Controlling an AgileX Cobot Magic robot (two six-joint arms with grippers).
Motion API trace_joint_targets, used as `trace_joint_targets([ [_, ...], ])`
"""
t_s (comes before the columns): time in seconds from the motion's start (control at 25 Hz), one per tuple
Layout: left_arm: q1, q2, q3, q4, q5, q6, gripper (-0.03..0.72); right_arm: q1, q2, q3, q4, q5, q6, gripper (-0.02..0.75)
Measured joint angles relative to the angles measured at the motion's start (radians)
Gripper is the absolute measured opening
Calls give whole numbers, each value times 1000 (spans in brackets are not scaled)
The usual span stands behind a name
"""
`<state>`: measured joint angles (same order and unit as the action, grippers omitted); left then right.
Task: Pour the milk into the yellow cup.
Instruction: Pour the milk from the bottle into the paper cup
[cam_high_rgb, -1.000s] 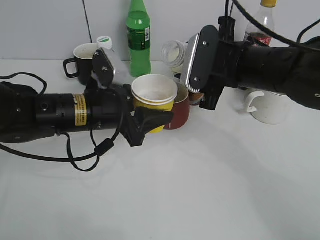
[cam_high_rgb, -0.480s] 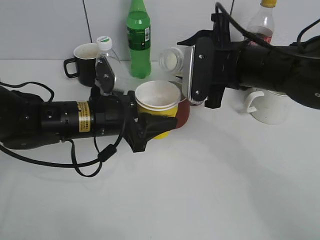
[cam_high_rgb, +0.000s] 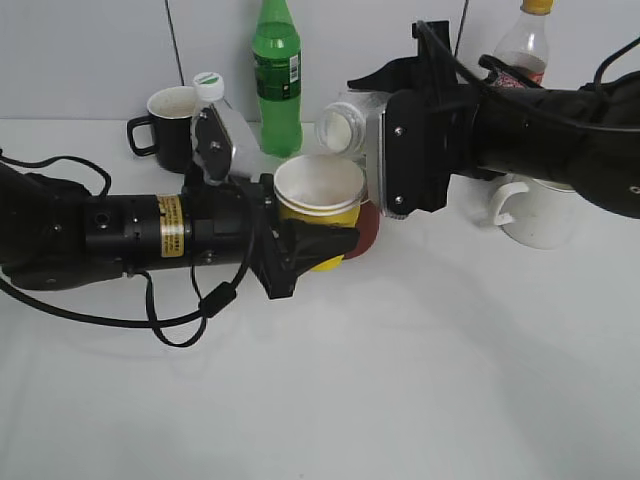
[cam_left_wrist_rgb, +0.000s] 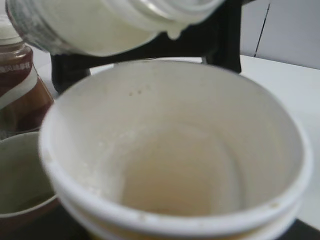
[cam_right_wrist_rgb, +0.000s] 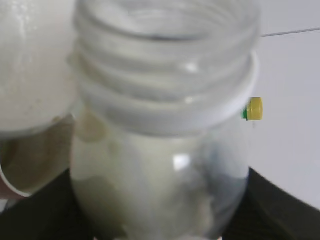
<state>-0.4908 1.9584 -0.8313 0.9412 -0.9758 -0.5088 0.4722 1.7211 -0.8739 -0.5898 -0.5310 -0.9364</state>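
Observation:
My left gripper (cam_high_rgb: 305, 250) is shut on the yellow cup (cam_high_rgb: 318, 205) and holds it above the table. The cup's white inside (cam_left_wrist_rgb: 175, 160) fills the left wrist view and looks empty. My right gripper (cam_high_rgb: 385, 165) is shut on the milk bottle (cam_high_rgb: 343, 122), which is tilted with its open mouth toward the cup, just above its far rim. In the left wrist view the milk bottle (cam_left_wrist_rgb: 100, 22) hangs over the cup's far rim with a drop at its lip. The right wrist view shows the milk bottle (cam_right_wrist_rgb: 160, 165) close up, creamy liquid inside.
A dark red mug (cam_high_rgb: 364, 225) stands right behind the cup. At the back stand a black mug (cam_high_rgb: 165, 125), a clear water bottle (cam_high_rgb: 212, 95), a green bottle (cam_high_rgb: 277, 75) and a cola bottle (cam_high_rgb: 520, 50). A white mug (cam_high_rgb: 535, 210) is at the right.
The left gripper has moved the yellow cup slightly right under the bottle. The right gripper has tilted the milk bottle's mouth further down toward the cup.

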Motion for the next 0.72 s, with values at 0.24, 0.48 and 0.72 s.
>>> trace_joint_targets([
  [0.24, 0, 0, -2, 32, 2, 0, 414, 0, 0, 0, 18, -5, -93, 449],
  [0.48, 0, 0, -2, 37, 7, 1, 414, 0, 0, 0, 45, -19, -177, 449],
  [0.72, 0, 0, -2, 44, 7, 1, 414, 0, 0, 0, 48, -22, -206, 449],
])
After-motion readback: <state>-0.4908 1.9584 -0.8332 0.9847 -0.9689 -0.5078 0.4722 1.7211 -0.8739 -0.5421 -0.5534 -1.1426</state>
